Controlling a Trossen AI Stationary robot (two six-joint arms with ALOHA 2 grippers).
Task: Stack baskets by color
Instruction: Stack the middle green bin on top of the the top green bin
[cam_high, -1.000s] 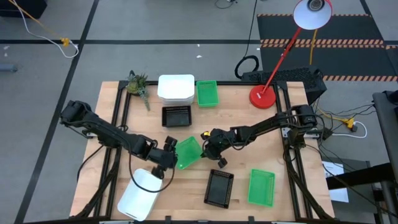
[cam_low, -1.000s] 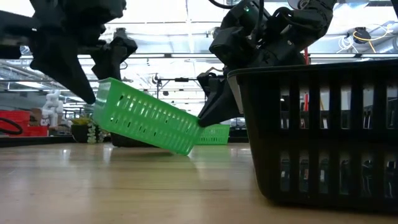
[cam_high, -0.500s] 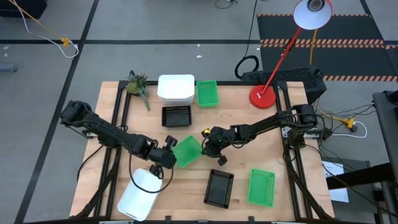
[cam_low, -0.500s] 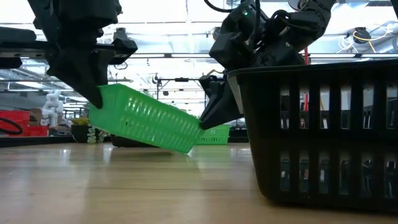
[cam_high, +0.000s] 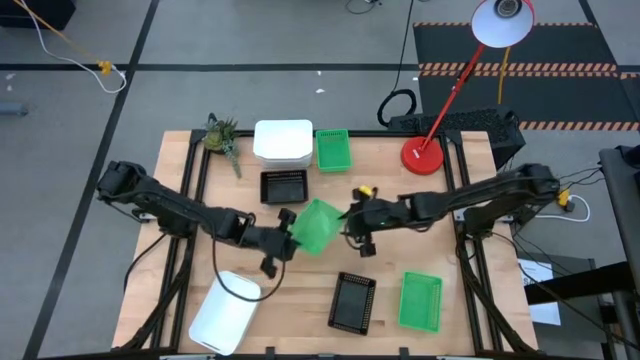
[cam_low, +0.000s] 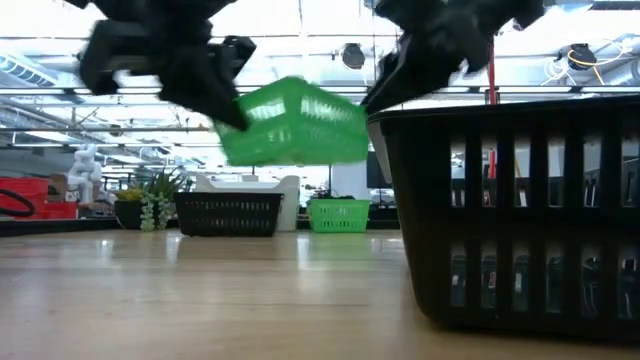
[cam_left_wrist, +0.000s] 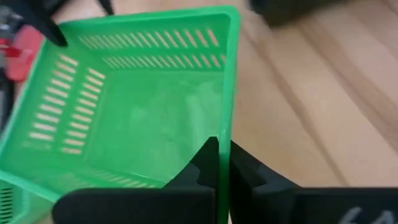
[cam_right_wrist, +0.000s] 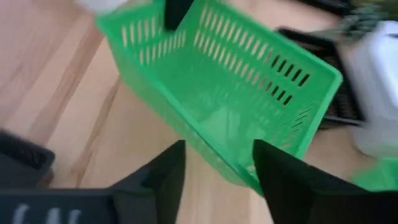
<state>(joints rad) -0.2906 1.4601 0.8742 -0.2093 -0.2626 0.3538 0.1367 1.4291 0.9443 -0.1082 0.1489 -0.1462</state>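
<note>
A bright green mesh basket (cam_high: 320, 226) hangs in the air over the middle of the table, with my left gripper (cam_high: 291, 236) shut on its left side. In the low view the basket (cam_low: 295, 122) is well above the wood. My right gripper (cam_high: 351, 226) stands open just right of it, and in the right wrist view its fingers (cam_right_wrist: 163, 169) flank the basket's lower wall (cam_right_wrist: 217, 149). I see no contact there. Other baskets rest flat on the table: white (cam_high: 283, 141), green (cam_high: 333, 150) and black (cam_high: 284, 186) at the far side, white (cam_high: 224, 318), black (cam_high: 352, 300) and green (cam_high: 420, 300) at the near side. My left gripper pinches the green basket's side wall at the rim (cam_left_wrist: 224, 146), close to a corner, with one finger (cam_left_wrist: 205, 163) inside the basket and the other outside. The fingers slant down from the table's left. The basket is lifted clear of the table, nearly level.
A red round lamp base (cam_high: 422, 155) stands at the far right, its arm reaching up to the lamp head. A small plant sprig (cam_high: 222, 135) lies at the far left corner. Bare wood (cam_high: 300, 280) lies under the raised basket.
The green basket leaned with its lower edge on the table. Now it is lifted clear and nearly level, a little farther toward the right and far edges. My left gripper has risen with it. My right gripper has let go, risen and drawn back toward the right.
</note>
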